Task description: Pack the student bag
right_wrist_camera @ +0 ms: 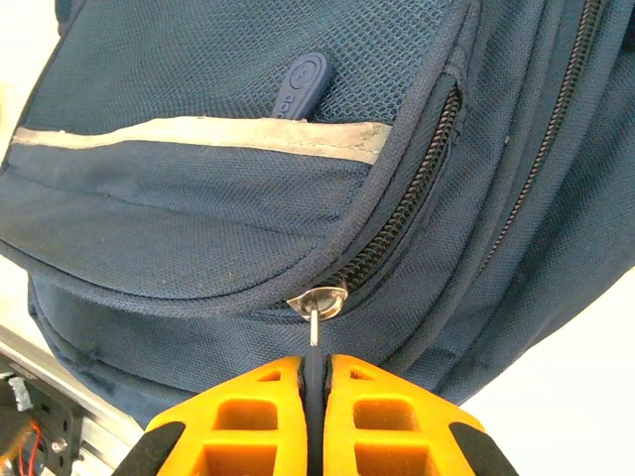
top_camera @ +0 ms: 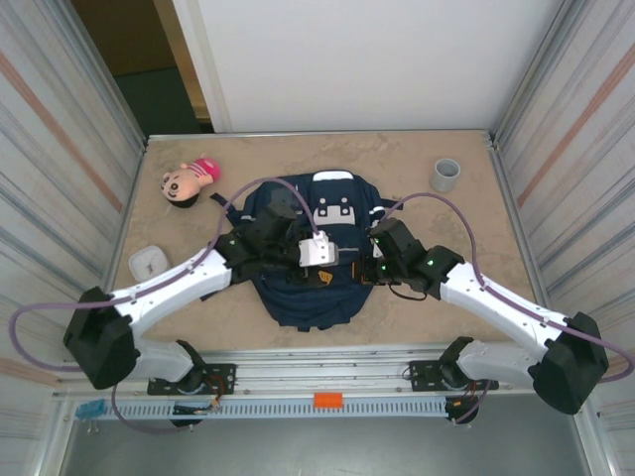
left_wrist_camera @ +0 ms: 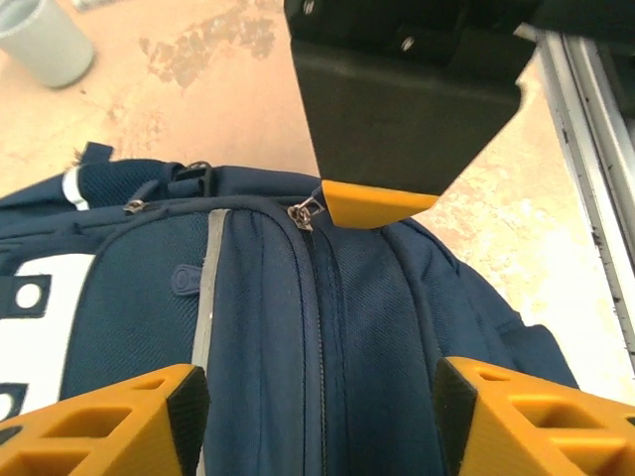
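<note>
table (top_camera: 397,159): tan top; its near edge is partly masked by both arms.
student bag (top_camera: 308,302): lies flat at the table's centre, between the two arms. In the top view the wrists cover its middle, and both wrist views cut off its edges.
left gripper (left_wrist_camera: 317,407): jaws spread wide and holding nothing, just above the bag's front panel, astride a zip line.
right gripper (right_wrist_camera: 316,382): clenched on the zipper pull (right_wrist_camera: 316,315) at the bag's side seam.
zipper pull: its tab end is hidden inside the closed jaws.

Navy student bag (top_camera: 298,288) flat at table centre, zipped
</note>
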